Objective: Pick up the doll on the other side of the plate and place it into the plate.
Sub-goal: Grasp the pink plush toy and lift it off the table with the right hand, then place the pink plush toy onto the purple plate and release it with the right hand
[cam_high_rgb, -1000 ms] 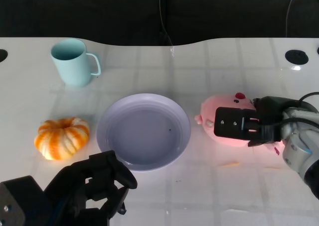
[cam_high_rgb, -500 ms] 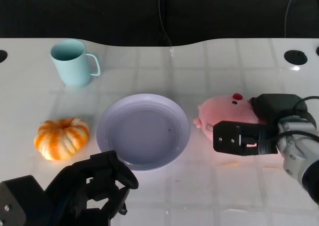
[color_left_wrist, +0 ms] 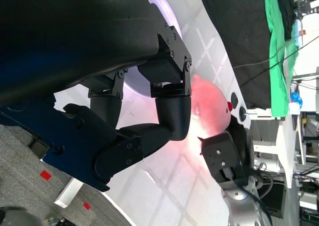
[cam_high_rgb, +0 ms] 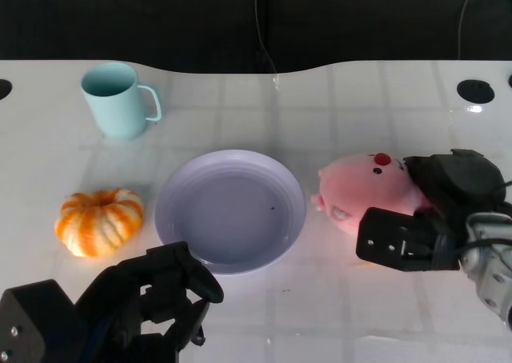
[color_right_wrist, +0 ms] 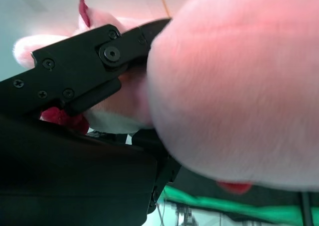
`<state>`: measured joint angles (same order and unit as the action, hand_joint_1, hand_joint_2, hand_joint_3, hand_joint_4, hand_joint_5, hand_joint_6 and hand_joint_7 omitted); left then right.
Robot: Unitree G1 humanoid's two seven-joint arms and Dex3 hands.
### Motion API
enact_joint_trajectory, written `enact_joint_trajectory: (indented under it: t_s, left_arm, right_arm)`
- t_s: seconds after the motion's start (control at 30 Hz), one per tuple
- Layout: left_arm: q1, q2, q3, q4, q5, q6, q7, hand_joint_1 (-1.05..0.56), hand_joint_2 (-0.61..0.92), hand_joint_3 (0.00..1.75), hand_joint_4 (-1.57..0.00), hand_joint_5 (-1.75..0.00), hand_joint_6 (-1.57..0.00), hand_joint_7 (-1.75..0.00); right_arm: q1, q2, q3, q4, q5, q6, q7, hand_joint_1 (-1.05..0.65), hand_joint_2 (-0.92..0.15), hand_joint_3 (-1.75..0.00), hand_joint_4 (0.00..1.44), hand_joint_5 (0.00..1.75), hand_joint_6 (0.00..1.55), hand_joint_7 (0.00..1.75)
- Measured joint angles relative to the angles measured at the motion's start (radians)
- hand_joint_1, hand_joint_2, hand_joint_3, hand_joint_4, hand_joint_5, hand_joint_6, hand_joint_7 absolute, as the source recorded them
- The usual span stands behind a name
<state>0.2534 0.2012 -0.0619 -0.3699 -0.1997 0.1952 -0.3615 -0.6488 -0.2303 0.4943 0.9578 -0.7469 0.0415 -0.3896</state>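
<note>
The pink doll (cam_high_rgb: 364,191) with a red tuft lies on the white table just right of the lavender plate (cam_high_rgb: 232,211). My right hand (cam_high_rgb: 432,211) is closing on it: fingers wrap its far right side and the thumb part presses its near side. In the right wrist view the doll (color_right_wrist: 234,86) fills the picture, with a black finger (color_right_wrist: 75,66) lying against it. My left hand (cam_high_rgb: 152,299) rests at the near left with its fingers curled in on nothing. The left wrist view shows that hand (color_left_wrist: 129,121), with the doll (color_left_wrist: 212,104) beyond it.
A light blue cup (cam_high_rgb: 118,99) stands at the far left. An orange and white pumpkin (cam_high_rgb: 99,221) lies left of the plate. Black round holes sit near the table's far corners. Nothing lies in the plate.
My right hand's thumb part has dropped from in front of the doll's body to its near side. The doll has shifted slightly. The left hand has not moved.
</note>
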Motion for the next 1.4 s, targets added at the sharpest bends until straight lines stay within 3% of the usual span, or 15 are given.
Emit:
enact_joint_trajectory:
  t_s: [0.07,0.23,0.3,0.33,0.47,0.73,0.9,1.03,1.17,1.4]
  left_arm:
    - [-0.001,0.0,0.0,0.0,0.0,0.002,0.0,-0.32,0.58,1.04,-0.62,-1.75,-0.71,-1.35]
    - [-0.003,-0.002,-0.002,0.002,0.0,0.002,0.0,-0.31,0.58,1.05,-0.63,-1.75,-0.7,-1.35]
    - [-0.006,-0.002,-0.003,0.006,0.0,0.002,0.0,-0.31,0.58,1.06,-0.62,-1.75,-0.71,-1.35]
    - [-0.007,-0.002,-0.003,0.008,0.0,0.002,0.0,-0.31,0.58,1.06,-0.62,-1.75,-0.71,-1.35]
    - [-0.008,-0.003,-0.005,0.017,0.0,0.002,0.0,-0.33,0.58,1.05,-0.63,-1.75,-0.7,-1.34]
    - [-0.008,-0.003,-0.003,0.024,0.0,-0.004,0.0,-0.33,0.59,1.05,-0.64,-1.75,-0.7,-1.36]
    - [-0.007,-0.005,-0.008,0.022,0.004,-0.004,0.0,-0.32,0.6,1.04,-0.62,-1.75,-0.7,-1.37]
    - [-0.007,-0.012,-0.014,0.021,0.01,-0.004,0.003,-0.32,0.59,1.05,-0.62,-1.75,-0.7,-1.37]
    - [-0.005,-0.018,-0.019,0.017,0.012,-0.003,0.02,-0.32,0.57,1.06,-0.62,-1.75,-0.7,-1.37]
    - [-0.003,-0.022,-0.029,0.017,0.028,-0.006,0.02,-0.34,0.56,1.06,-0.65,-1.75,-0.72,-1.37]
  right_arm:
    - [0.019,-0.001,-0.012,-0.015,0.007,-0.015,-0.041,-0.22,-0.9,-0.04,0.83,1.74,0.88,1.12]
    - [0.052,-0.002,-0.065,-0.069,0.049,-0.069,-0.118,-0.18,-0.91,-0.12,0.88,1.75,0.79,1.52]
    - [0.056,-0.004,-0.091,-0.104,0.065,-0.086,-0.129,-0.18,-0.64,-0.71,0.89,1.75,0.72,1.7]
    - [0.056,-0.005,-0.102,-0.121,0.074,-0.091,-0.134,-0.17,-0.55,-0.88,0.91,1.75,0.73,1.72]
    - [0.057,-0.006,-0.135,-0.157,0.092,-0.104,-0.158,-0.12,-0.37,-1.19,0.93,1.75,0.79,1.7]
    - [0.057,-0.007,-0.158,-0.183,0.102,-0.128,-0.142,-0.16,-0.34,-1.24,0.94,1.75,0.79,1.72]
    - [0.015,0.006,-0.159,-0.227,0.12,-0.11,-0.032,-0.16,-0.27,-1.38,0.96,1.75,0.84,1.66]
    - [-0.037,0.049,-0.153,-0.276,0.13,-0.068,0.062,-0.2,-0.31,-1.31,0.94,1.75,0.87,1.55]
    - [-0.071,0.103,-0.124,-0.303,0.128,-0.05,0.113,-0.2,-0.3,-1.29,0.95,1.75,0.87,1.54]
    - [-0.108,0.183,-0.072,-0.259,0.114,-0.049,0.127,-0.21,-0.31,-1.24,0.95,1.75,0.85,1.53]
